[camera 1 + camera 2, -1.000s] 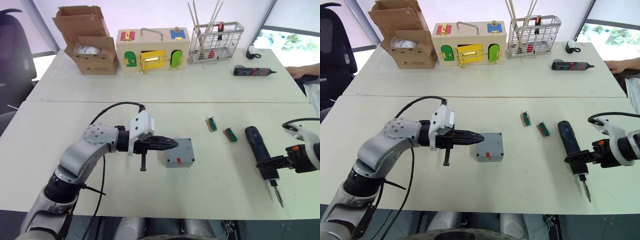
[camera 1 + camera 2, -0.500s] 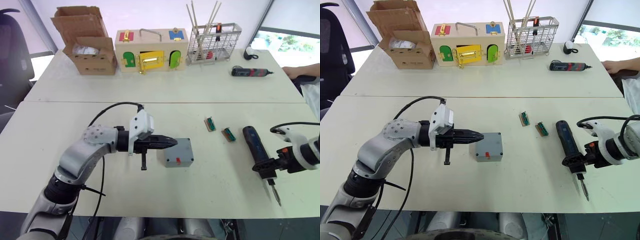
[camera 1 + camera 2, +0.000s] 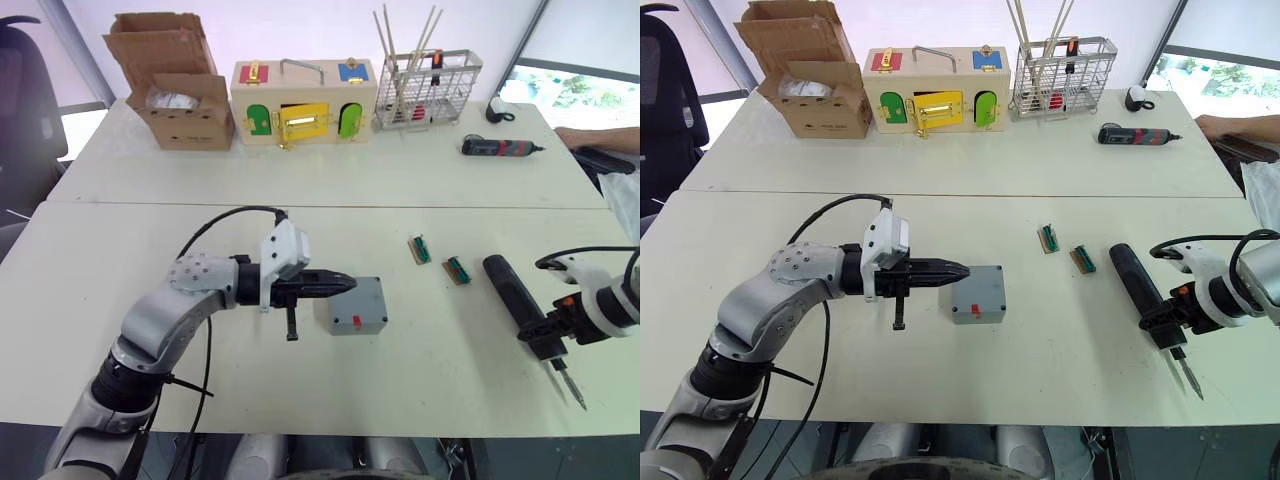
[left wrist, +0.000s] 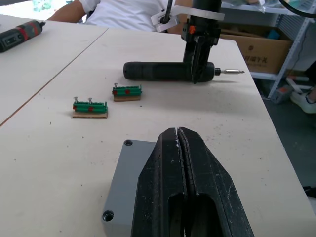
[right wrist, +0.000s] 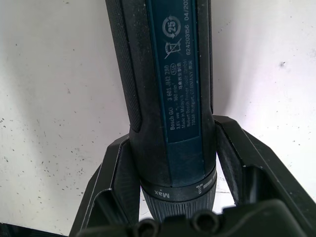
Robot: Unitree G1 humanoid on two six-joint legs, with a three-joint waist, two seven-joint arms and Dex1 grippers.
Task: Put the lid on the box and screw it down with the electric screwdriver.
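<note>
Right tool point(image 5: 170, 163) clamped screwdriver point(image 3: 1137, 286) near bit end, 3 o'clock on desk point(image 3: 420, 180). Left tool point(image 3: 340, 284) fingers closed, empty, hovering over lid point(image 4: 123, 182) on box point(image 3: 353, 306) at centre. Judgement: lift driver level, keep grip firm, keep left tool above lid.

Box point(image 3: 352, 305): smooth matt grey plastic, lid point(image 4: 129, 177) likewise, with recessed screw holes. Electric screwdriver point(image 5: 165, 89): dark matt plastic, ribbed rubbery grip, glossy printed label; thin metal bit point(image 3: 1186, 372). Hand fingers point(image 4: 197, 197): black plastic, scuffed. Surface point(image 3: 130, 250): pale, matt, finely speckled. Upper left of frame: brown cardboard box point(image 3: 175, 85); beside it, light wooden box point(image 3: 305, 100).
</note>
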